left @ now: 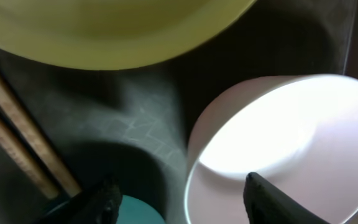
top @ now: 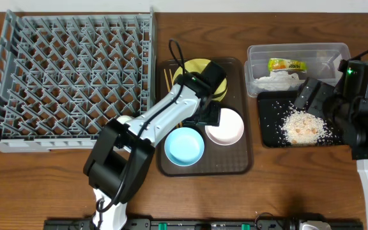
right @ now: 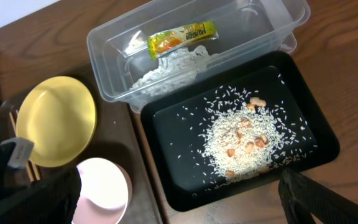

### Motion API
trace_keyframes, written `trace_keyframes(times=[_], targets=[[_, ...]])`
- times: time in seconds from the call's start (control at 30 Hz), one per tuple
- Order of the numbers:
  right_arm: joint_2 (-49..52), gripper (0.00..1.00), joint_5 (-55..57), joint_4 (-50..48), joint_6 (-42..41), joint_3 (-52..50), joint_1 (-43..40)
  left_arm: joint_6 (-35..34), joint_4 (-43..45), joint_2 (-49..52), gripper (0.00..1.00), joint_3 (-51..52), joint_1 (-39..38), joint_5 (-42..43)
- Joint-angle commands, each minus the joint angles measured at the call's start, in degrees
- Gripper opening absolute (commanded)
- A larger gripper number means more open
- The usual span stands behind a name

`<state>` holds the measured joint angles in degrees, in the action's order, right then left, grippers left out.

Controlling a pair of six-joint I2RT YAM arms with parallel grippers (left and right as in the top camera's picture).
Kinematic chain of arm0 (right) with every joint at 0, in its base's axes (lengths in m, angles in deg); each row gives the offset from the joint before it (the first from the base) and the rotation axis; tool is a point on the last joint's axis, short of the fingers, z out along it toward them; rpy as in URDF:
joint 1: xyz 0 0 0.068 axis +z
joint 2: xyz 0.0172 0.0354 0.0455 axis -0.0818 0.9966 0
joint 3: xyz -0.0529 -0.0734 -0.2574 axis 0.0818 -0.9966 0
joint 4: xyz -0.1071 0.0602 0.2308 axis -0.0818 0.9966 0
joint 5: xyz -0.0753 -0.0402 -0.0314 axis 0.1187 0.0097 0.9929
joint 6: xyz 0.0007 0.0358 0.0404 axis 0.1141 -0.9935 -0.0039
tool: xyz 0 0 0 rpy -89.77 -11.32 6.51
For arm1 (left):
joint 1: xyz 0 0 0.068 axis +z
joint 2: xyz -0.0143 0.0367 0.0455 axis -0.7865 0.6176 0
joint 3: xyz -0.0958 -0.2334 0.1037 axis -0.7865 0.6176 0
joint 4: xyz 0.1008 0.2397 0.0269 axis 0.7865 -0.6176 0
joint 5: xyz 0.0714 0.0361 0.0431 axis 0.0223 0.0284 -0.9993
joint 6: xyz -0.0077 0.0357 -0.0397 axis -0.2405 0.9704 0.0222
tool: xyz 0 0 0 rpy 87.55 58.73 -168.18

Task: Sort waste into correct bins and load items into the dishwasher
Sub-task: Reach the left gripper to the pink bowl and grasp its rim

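**The white bowl could slip**

The dish rack (top: 69, 76) waits at 9 o'clock. The left gripper (left: 182, 202), fingers spread and holding nothing, hangs by the white bowl (top: 225, 126) at 3 o'clock on the brown tray (top: 245, 163). The bowl's rim looks smooth. A weak pinch could drop it onto the blue bowl (top: 184, 145). The right gripper (right: 179, 202), spread too, hangs over the rice (right: 241, 140).

**Operator:** Report item counts.
**Arm:** I count one rack (top: 75, 76), one plate (top: 193, 66), two bowls: blue bowl (top: 184, 145), white bowl (top: 225, 126).
**Operator:** Remainder?
**Arm:** Two chopsticks (left: 23, 123), one tub (top: 257, 57), one black tray (top: 270, 137), one brown tray (top: 235, 160), one wrapper (top: 286, 64), one tissue (top: 273, 81), one rice pile (top: 304, 126).
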<state>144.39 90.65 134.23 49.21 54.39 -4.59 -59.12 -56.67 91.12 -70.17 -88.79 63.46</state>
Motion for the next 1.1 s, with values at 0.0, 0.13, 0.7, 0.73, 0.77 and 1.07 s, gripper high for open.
trace_keyframes(times=[0.0, 0.13, 0.7, 0.73, 0.77, 1.07], targets=[[0.55, 0.99, 0.7, 0.2, -0.44, 0.57, -0.57, 1.36, 0.11, 0.2, 0.6, -1.46, -0.17, -0.92], [0.94, 0.99, 0.7, 0.17, -0.44, 0.57, -0.57, 1.31, 1.31, 0.44, 0.58, -1.46, -0.35, -0.46], [1.4, 0.99, 1.97, 0.66, -0.48, 0.57, -0.57, -2.12, 3.82, 3.02, 0.4, -1.44, -1.25, -1.64], [1.4, 0.99, 1.97, 0.66, -0.48, 0.57, -0.57, -2.14, 4.09, 3.28, 0.4, -1.44, -1.27, -1.6], [1.4, 0.99, 1.97, 0.68, -0.48, 0.57, -0.57, -2.16, 4.24, 3.52, 0.4, -1.44, -1.27, -1.57], [1.4, 0.99, 1.97, 0.68, -0.48, 0.57, -0.57, -2.58, 4.79, 3.78, 0.34, -1.46, -1.42, -1.6]])
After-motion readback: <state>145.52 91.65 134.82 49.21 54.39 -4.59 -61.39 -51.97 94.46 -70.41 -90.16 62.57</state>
